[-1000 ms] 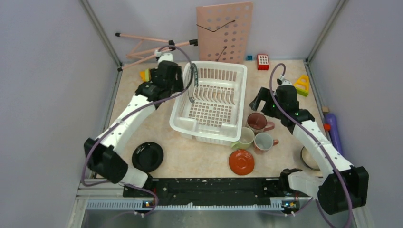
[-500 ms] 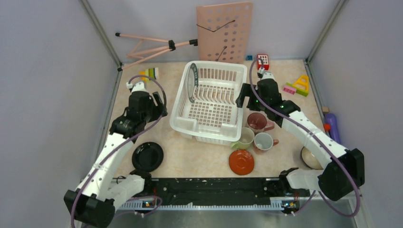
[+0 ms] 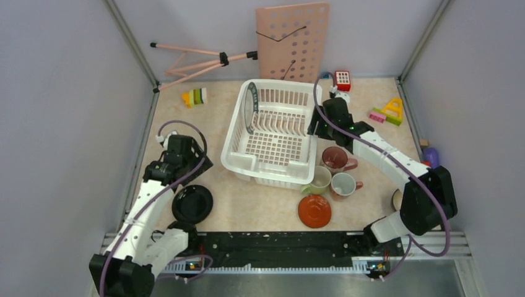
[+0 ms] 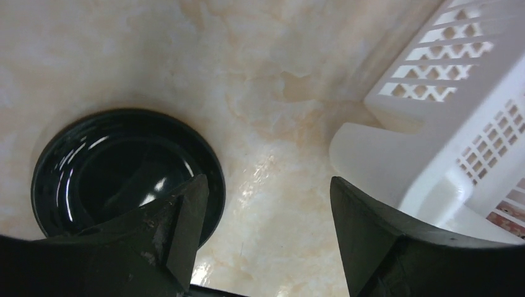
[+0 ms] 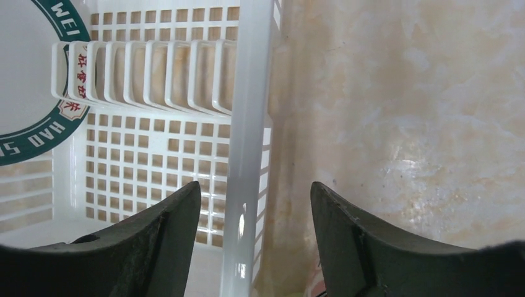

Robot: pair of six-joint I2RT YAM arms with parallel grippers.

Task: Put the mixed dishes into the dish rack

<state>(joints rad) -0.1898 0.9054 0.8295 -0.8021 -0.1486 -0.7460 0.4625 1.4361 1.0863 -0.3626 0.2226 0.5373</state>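
The white dish rack (image 3: 260, 173) sits mid-table with a green-rimmed plate (image 3: 249, 108) upright at its left end. A black plate (image 3: 192, 203) lies near the left front. Maroon (image 3: 335, 158), pale-green (image 3: 319, 180) and pink (image 3: 343, 184) mugs and an orange saucer (image 3: 314, 210) cluster right of the rack. My left gripper (image 4: 266, 185) hangs open over bare table between the black plate (image 4: 117, 167) and the rack's corner (image 4: 433, 124). My right gripper (image 5: 255, 189) is open astride the rack's right rim (image 5: 247, 124), not touching it. The green-rimmed plate (image 5: 25, 80) shows beyond.
A pink perforated board (image 3: 293, 40) and a pink folding stand (image 3: 198, 59) lean at the back. Toy blocks lie at back left (image 3: 195, 96) and back right (image 3: 342, 79), (image 3: 392, 109). A bowl (image 3: 397, 201) is partly hidden behind the right arm, and a purple object (image 3: 431, 158) lies at the right edge.
My left arm drew back from the rack's far-left side to above the black plate. My right gripper swung left onto the rack's right rim and its jaws narrowed somewhat.
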